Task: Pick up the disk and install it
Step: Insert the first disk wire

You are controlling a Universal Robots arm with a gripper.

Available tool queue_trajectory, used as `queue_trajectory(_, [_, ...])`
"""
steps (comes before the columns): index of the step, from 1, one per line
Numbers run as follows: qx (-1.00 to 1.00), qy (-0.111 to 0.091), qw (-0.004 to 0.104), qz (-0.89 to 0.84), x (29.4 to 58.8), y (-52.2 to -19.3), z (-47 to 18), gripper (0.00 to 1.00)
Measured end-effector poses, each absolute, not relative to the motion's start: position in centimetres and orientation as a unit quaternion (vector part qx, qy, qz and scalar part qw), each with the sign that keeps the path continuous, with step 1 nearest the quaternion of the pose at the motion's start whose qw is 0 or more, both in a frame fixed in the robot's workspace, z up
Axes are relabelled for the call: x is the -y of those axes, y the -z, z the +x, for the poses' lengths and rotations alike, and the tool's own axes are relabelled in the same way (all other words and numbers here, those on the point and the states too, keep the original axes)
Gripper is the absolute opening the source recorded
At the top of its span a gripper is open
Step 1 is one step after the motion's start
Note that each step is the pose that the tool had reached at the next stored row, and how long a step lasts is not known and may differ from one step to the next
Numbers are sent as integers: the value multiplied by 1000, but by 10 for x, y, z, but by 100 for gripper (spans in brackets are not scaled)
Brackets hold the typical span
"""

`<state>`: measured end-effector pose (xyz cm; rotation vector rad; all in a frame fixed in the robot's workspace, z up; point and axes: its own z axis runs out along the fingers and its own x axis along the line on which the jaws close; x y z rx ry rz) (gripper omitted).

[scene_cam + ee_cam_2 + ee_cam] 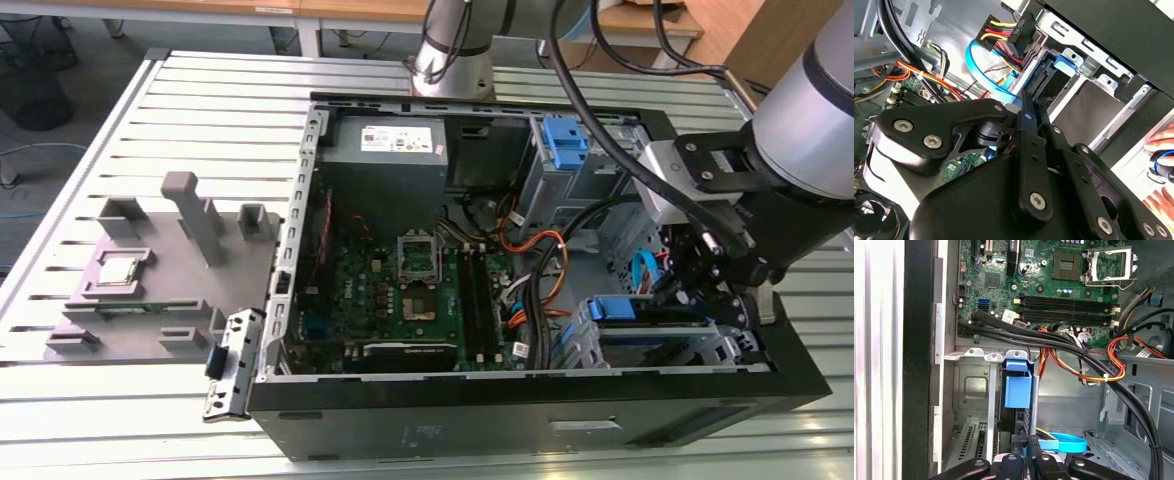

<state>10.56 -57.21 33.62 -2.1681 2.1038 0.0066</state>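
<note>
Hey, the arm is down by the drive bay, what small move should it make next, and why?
Probably ease the disk slightly deeper into the metal bay: its blue carrier already sits in the slot, with the end effector right behind it.

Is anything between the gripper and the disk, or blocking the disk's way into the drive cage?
Nothing visible does. The gripper is right at the end of the silver-grey disk in its blue plastic carrier, already edge-on inside the grey metal drive cage. A flat blue ribbon cable loops close beside it.
</note>
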Motion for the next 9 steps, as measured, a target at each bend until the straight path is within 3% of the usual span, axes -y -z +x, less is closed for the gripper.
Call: queue_trajectory(9, [-695,-2,60,-716,573,-334,106,16])
